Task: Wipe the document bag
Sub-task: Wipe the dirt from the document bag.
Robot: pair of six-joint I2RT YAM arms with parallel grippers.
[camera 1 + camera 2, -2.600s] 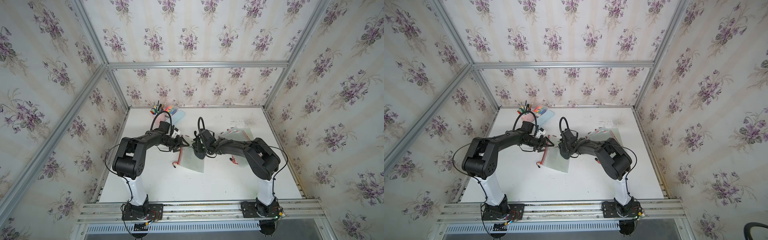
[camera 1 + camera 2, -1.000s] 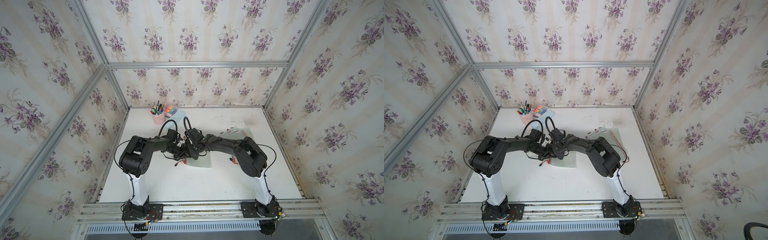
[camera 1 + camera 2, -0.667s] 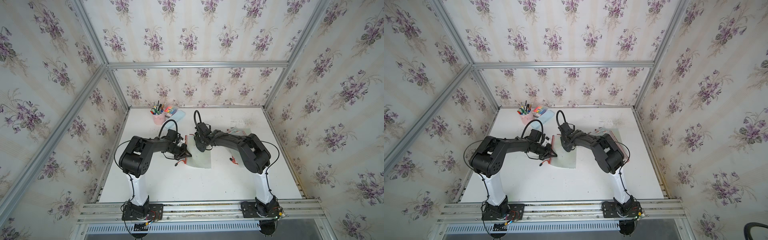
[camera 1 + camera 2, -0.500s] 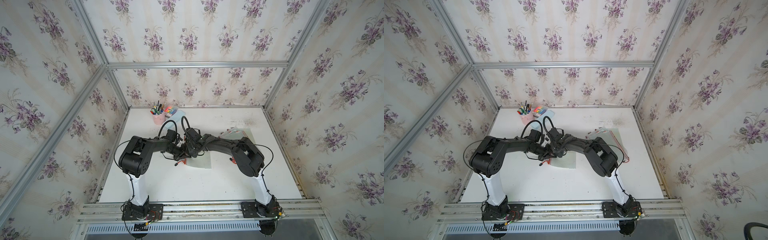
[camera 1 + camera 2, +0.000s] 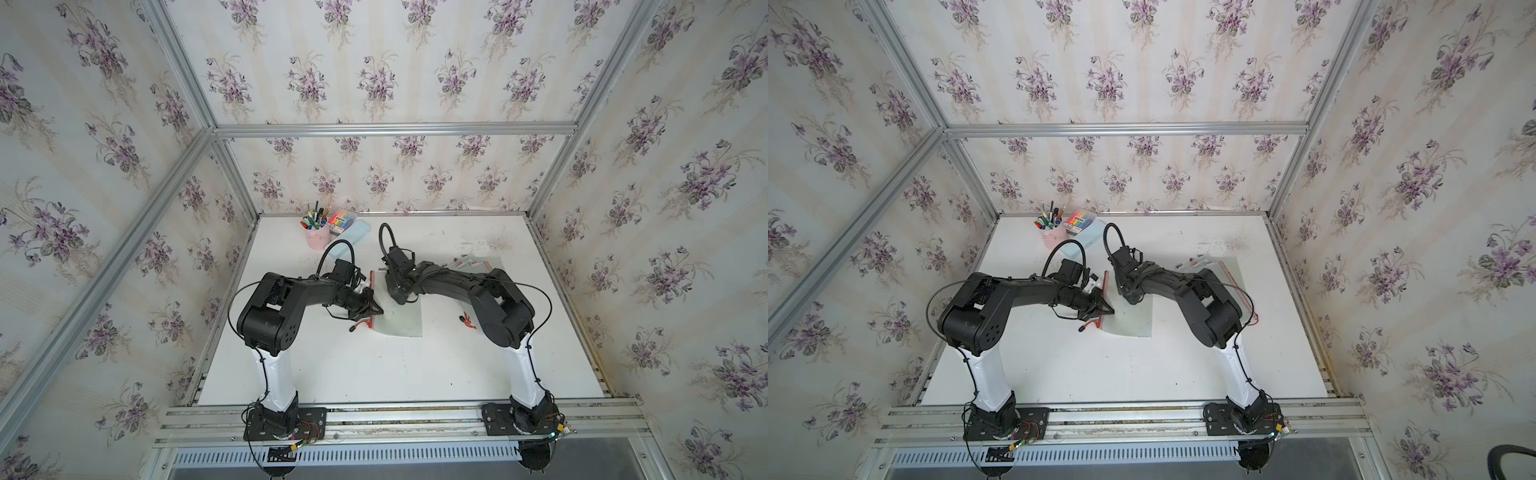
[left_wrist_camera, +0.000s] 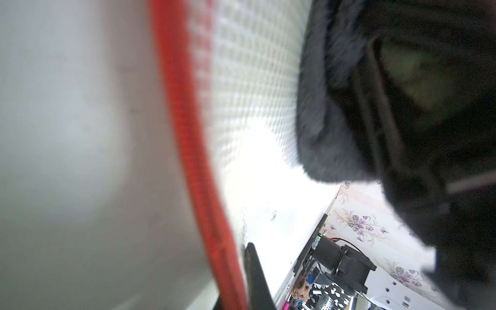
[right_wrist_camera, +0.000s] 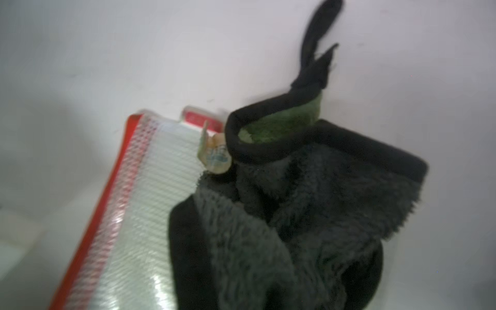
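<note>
Frame centre: left gripper (image 5: pixel 377 310), pressed together, pins bag (image 5: pixel 403 322) edge; right gripper (image 5: pixel 397 295) pinches dark cloth (image 7: pixel 295 214) on bag.

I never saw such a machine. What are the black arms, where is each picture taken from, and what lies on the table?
These are two robot arms with two-finger grippers at a white table. Both top views come from one camera overhead; each wrist view, from a camera on an arm. A mesh document bag with a red zip lies in the middle. The left gripper, closed, rests at its zip edge. The right gripper holds a dark cloth on it. A pen cup stands behind.
</note>
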